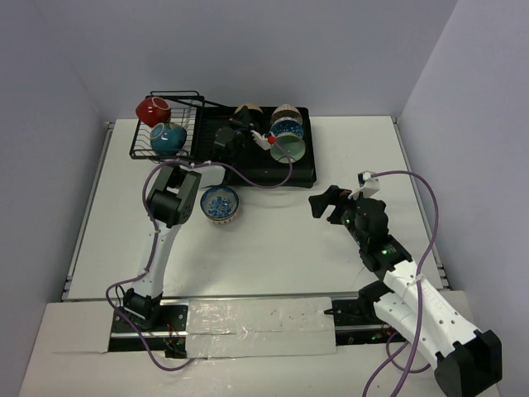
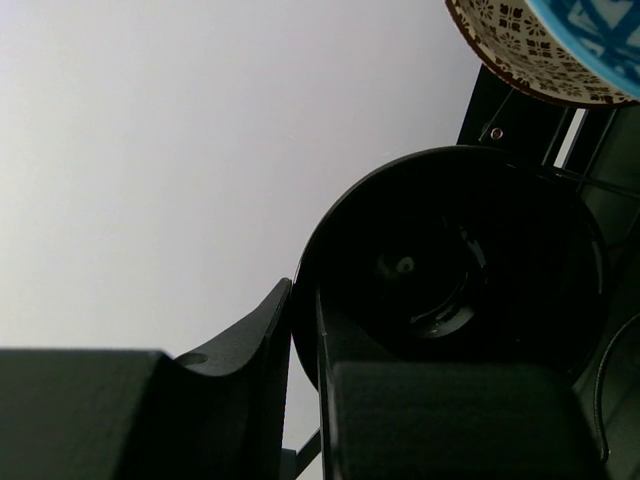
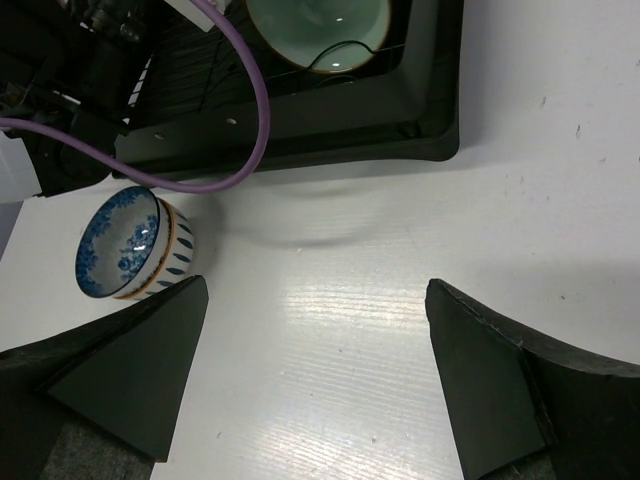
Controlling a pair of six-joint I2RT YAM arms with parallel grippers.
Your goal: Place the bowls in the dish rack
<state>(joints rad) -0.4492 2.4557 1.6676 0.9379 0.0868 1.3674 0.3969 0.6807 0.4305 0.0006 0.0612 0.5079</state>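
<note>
The black dish rack (image 1: 307,169) lies at the back, with its wire basket (image 1: 192,102) on the left holding a red bowl (image 1: 153,110) and a teal bowl (image 1: 168,138). A brown patterned bowl (image 1: 246,111), a blue patterned bowl (image 1: 287,121) and a pale green bowl (image 1: 290,148) stand on the tray. My left gripper (image 1: 238,132) is over the tray, shut on the rim of a black bowl (image 2: 450,260). A blue-and-white bowl (image 1: 220,204) sits on the table, also in the right wrist view (image 3: 125,245). My right gripper (image 1: 326,207) is open and empty above bare table (image 3: 315,370).
The left arm's purple cable (image 3: 250,120) drapes over the tray's front edge (image 3: 400,100). The left arm's elbow (image 1: 171,201) stands just left of the blue-and-white bowl. Grey walls enclose the white table on three sides.
</note>
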